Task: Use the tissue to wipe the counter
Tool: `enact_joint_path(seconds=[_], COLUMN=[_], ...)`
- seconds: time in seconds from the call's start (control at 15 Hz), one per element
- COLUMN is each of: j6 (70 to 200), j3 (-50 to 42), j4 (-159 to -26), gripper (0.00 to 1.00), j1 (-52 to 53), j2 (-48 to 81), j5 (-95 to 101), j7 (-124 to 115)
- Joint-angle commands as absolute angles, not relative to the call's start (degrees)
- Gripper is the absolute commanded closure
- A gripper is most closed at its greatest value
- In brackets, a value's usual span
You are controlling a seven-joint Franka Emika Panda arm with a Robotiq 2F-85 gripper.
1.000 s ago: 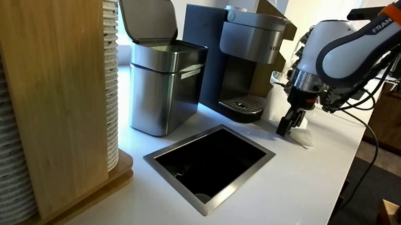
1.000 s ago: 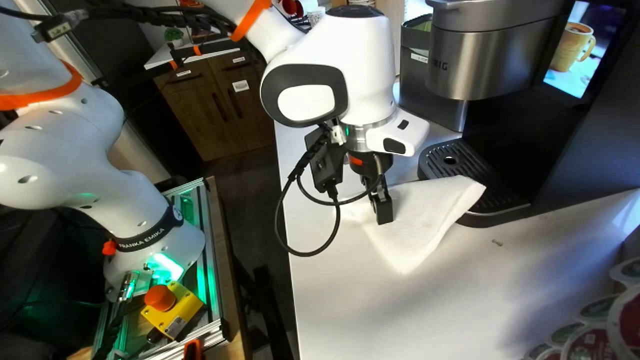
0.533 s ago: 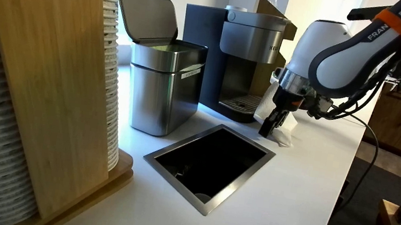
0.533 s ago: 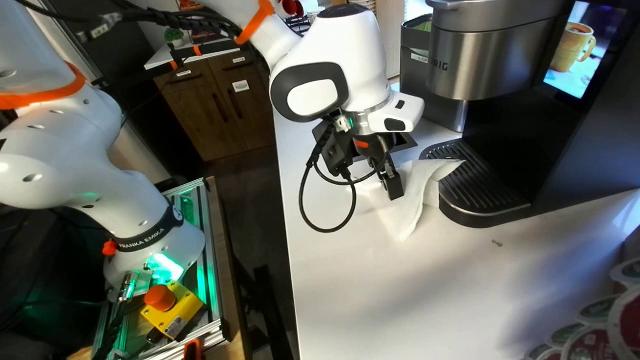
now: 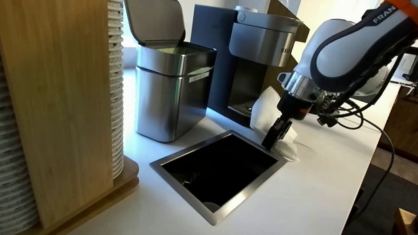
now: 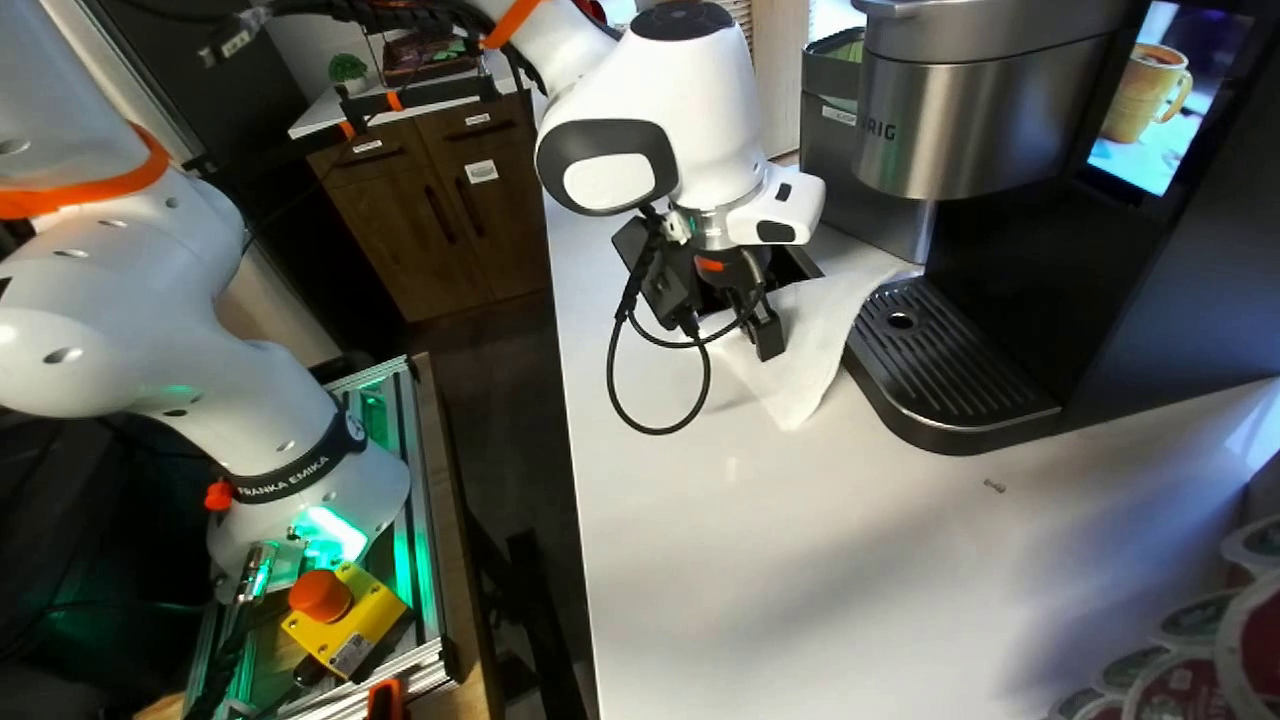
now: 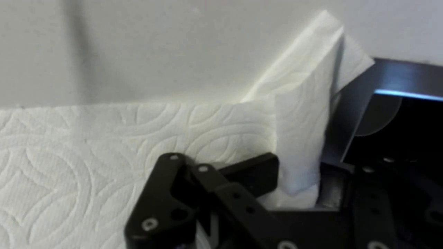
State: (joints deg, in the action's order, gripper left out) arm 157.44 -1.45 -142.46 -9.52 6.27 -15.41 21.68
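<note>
The white tissue (image 5: 264, 110) is bunched at my gripper (image 5: 270, 143), with one part standing up and a lower corner on the counter (image 5: 299, 205). It also shows in an exterior view (image 6: 812, 335), spread beside the coffee machine's base. In the wrist view the tissue (image 7: 104, 155) lies wide to the left, and a folded part passes between the fingers of my gripper (image 7: 297, 183). The gripper is shut on it, low over the counter at the far corner of the steel-rimmed opening (image 5: 254, 190). The rim (image 7: 353, 117) is right of the tissue in the wrist view.
The coffee machine (image 5: 261, 44) stands behind the gripper, its drip tray (image 6: 950, 370) close to the tissue. A steel bin (image 5: 157, 101) with raised lid stands beside it. A wooden cup holder (image 5: 46, 68) is at the left. A tiny item (image 6: 994, 486) lies on the counter.
My gripper has moved along the counter toward the recessed opening, dragging the tissue with it. The tissue has slid along the counter beside the drip tray and now touches the opening's edge.
</note>
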Motion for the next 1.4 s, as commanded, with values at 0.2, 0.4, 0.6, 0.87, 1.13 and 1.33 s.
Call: enact_joint_path(seconds=[0.2,0.4,0.6,0.87,1.13,1.33], j6=[141.91,138.39,138.18,142.27,145.7,145.11], j3=[-8.51,-11.35,-13.8,-16.15,-17.3,-17.01], j4=[-143.48,-143.05,-142.4,-141.01,-138.48,-138.25], gripper=[1.0,1.0,1.0,1.0,1.0,1.0], j1=[-10.22,-11.62,-13.5,-16.03,-17.89,-17.62], j2=[1.75,0.86,2.06,4.06,5.28,4.8], j5=[3.45,9.96,12.37,6.37,-0.35,-0.48], j7=[12.78,9.99,7.79,6.49,6.09,5.47])
